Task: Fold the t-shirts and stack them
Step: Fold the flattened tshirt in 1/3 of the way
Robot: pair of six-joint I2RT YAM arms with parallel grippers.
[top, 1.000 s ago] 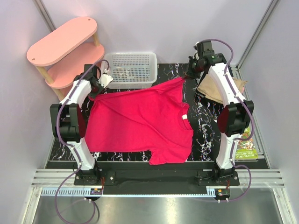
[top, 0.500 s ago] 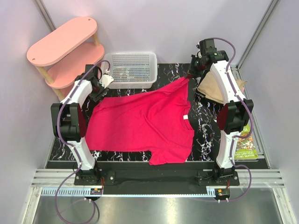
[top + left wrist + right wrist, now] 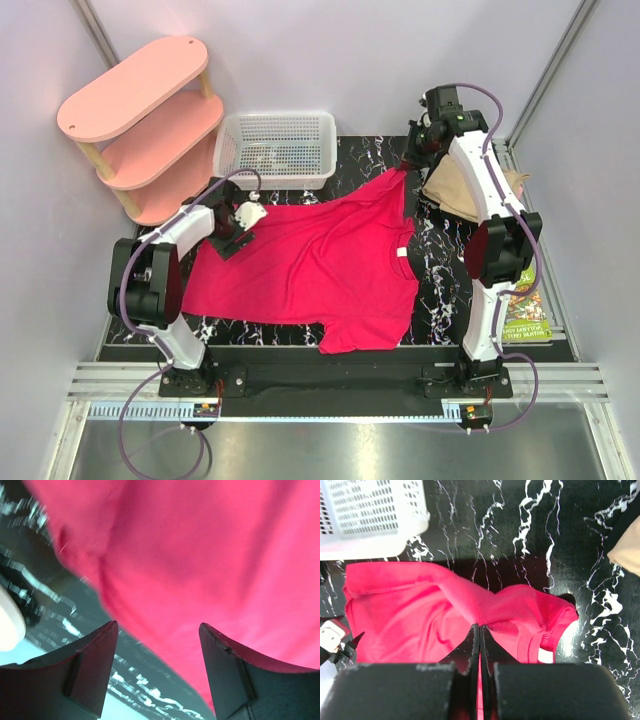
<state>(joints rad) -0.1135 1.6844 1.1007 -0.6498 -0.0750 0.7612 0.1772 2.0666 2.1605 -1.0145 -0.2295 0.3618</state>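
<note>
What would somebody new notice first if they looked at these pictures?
The bright crimson tee, spread across the middle of the black marbled table, draws the eye at once. The right gripper is pinched shut on its far corner, with cloth drawn up to it, while the left gripper hangs open over its left edge. At the back stand a white mesh basket and, to its left, a pink shelf.

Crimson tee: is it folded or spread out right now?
Spread out, not folded. The crimson tee lies open across the table, collar and sleeves showing; the right gripper pinches only its far corner with shut jaws.
</note>
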